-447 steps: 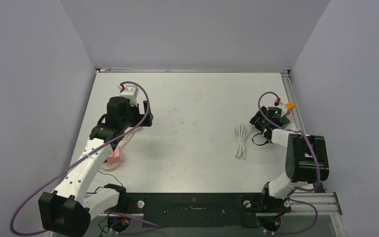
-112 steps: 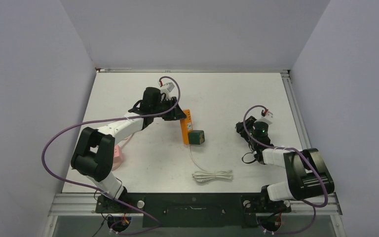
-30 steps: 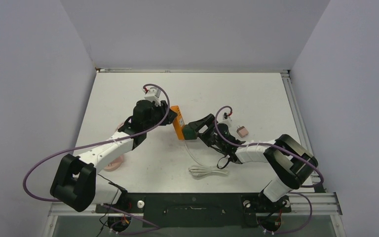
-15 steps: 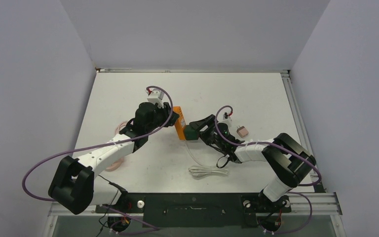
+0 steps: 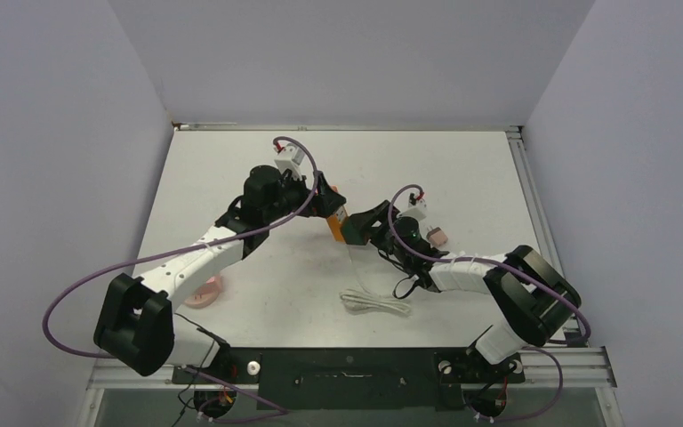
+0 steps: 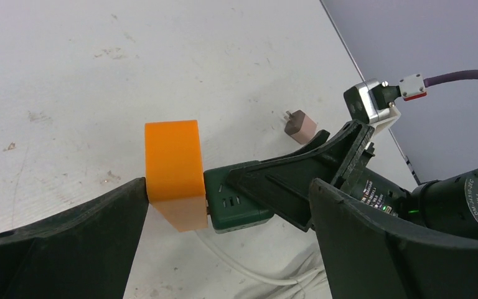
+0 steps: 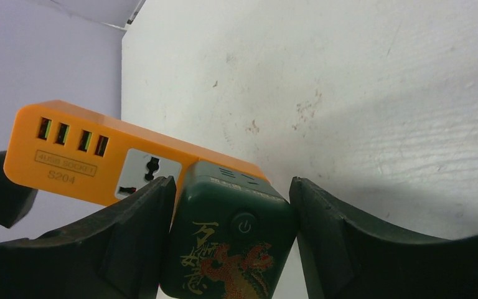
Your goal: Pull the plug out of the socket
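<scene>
The orange socket, a long strip with four USB ports and the label S204, is near the middle of the table. It is held up above the surface. The dark green plug is seated in the socket's broad face, butted flush against it, so its pins are hidden. The right gripper is clenched on the plug, with a finger pressed to each side. The plug's lower part is cut off by the bottom edge of the right wrist view. From above, the gripper covers only part of the plug.

The left gripper stands at the socket's end with its jaws spread wide. One finger touches the socket on the side away from the plug. The other finger is on the plug side, clear of the socket and just beside the right gripper's finger. It clasps nothing. From above, the left gripper hides the socket's middle.

A white cable leaves the plug and runs to a loose coil on the near side of the socket; where it joins the plug is hidden. A small brownish adapter lies on the plug side of the socket, beyond the right gripper. A pink object lies well apart on the socket's opposite side, partly under the left arm and too covered to identify.
</scene>
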Motion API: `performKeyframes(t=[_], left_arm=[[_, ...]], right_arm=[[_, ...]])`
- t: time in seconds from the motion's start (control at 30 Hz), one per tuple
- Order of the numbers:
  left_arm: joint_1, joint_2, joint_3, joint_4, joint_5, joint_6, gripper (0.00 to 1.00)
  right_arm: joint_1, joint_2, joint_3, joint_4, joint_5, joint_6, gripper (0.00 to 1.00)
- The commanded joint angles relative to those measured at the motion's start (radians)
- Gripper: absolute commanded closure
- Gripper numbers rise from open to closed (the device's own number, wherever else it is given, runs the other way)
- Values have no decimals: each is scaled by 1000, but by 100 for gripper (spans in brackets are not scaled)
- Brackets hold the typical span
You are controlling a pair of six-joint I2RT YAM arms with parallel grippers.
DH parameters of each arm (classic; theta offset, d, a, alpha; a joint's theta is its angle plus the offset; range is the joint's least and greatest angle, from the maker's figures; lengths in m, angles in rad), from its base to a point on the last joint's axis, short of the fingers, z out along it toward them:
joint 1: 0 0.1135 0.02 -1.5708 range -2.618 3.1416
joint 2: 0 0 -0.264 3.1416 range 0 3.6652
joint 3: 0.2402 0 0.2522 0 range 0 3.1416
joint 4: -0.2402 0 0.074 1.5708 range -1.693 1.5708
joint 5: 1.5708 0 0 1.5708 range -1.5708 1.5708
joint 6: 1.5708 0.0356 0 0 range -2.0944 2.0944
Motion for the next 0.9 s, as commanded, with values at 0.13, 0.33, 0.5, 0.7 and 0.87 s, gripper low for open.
performKeyframes(t=[0.13,0.33,0.5,0.7,0.87], left_arm=[[114,87,185,-91,290,6,4],[140,200,289,-299,406,90,4],[145,235,312,-444,411,172,4],[189,223,189,-413,436,117,4],[194,264,158,-345,535,46,2]], right_arm=[[-15,-93,31,53,5,-439,95],[-45,-90,-14,128,-66,-512,95],[-57,-78,-43,174,-94,-534,95],[-57,-71,-58,179,-92,-553,95],[-55,-57,-69,195,-85,-559,95]])
